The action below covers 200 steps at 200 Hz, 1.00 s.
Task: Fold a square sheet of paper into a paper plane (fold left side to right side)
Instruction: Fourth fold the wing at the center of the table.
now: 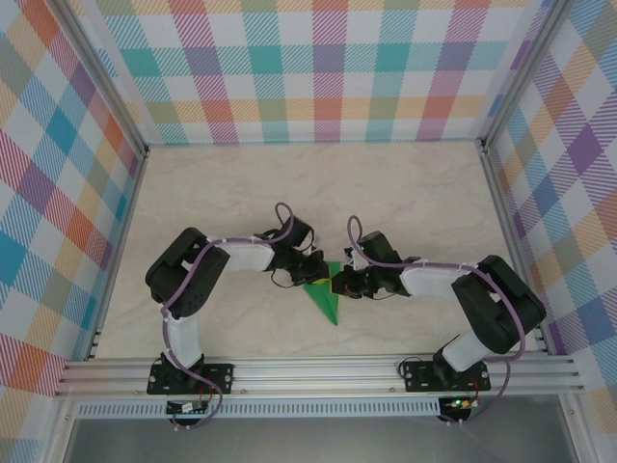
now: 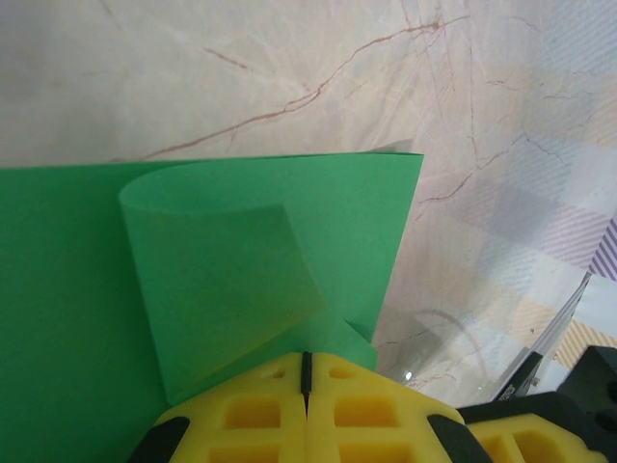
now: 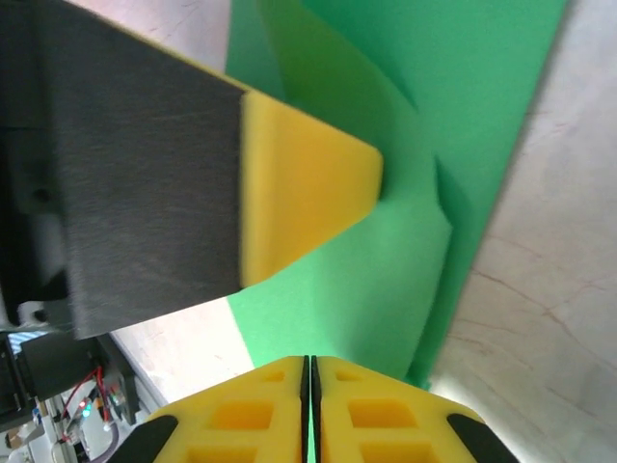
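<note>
The left claw (image 1: 316, 271) and right claw (image 1: 344, 283) are pinched shut. They flank the paper plane (image 1: 326, 301) at nine and three o'clock.

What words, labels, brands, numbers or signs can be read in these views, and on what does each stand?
No text can be read in any view.
Paper: plain green, no print.
Table: marble veining, no marks.
Walls: plaid pattern, no words.
Right arm's base: any marking is too small to read.
</note>
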{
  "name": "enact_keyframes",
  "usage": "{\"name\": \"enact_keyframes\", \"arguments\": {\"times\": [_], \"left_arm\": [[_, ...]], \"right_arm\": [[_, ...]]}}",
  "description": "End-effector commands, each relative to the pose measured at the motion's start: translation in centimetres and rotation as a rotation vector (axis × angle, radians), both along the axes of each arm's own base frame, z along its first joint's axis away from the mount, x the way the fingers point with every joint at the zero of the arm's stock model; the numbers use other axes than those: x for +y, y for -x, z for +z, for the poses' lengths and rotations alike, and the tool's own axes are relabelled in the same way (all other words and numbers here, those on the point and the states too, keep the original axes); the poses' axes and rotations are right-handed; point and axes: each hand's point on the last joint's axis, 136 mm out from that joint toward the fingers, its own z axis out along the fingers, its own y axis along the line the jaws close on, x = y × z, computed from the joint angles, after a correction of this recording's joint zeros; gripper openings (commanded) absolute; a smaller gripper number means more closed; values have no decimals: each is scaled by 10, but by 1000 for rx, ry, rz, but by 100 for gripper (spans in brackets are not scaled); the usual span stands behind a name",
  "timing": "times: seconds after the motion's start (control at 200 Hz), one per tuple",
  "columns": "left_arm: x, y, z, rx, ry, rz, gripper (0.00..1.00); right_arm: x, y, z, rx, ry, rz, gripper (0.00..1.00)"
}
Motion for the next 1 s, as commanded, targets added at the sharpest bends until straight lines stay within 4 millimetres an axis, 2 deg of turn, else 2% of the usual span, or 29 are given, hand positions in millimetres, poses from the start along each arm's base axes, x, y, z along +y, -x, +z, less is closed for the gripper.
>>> {"name": "enact_keyframes", "arguments": {"times": [0.0,0.28,0.35,0.52,0.675,0.765,0.875,0.995], "left_arm": [[31,23,-33,96,-139,14,0],[26,20,-24,75,-107,6,0],[22,17,-17,61,-88,3,3],[15,7,15,-3,-32,4,12],[18,3,44,-60,-5,9,21],[21,7,44,-49,-12,0,19],[22,16,29,-7,-18,-9,14],[10,21,20,20,26,-30,12]], "right_arm": [[-3,-6,-7,6,42,-12,10],[-17,5,-28,78,140,-8,8],[-21,10,-33,99,162,-3,8],[-29,19,-45,132,197,-7,7],[-29,18,-46,131,200,-4,6],[-28,17,-45,124,202,-2,6],[-28,16,-44,121,205,1,5],[-27,15,-42,115,199,4,5]]}}
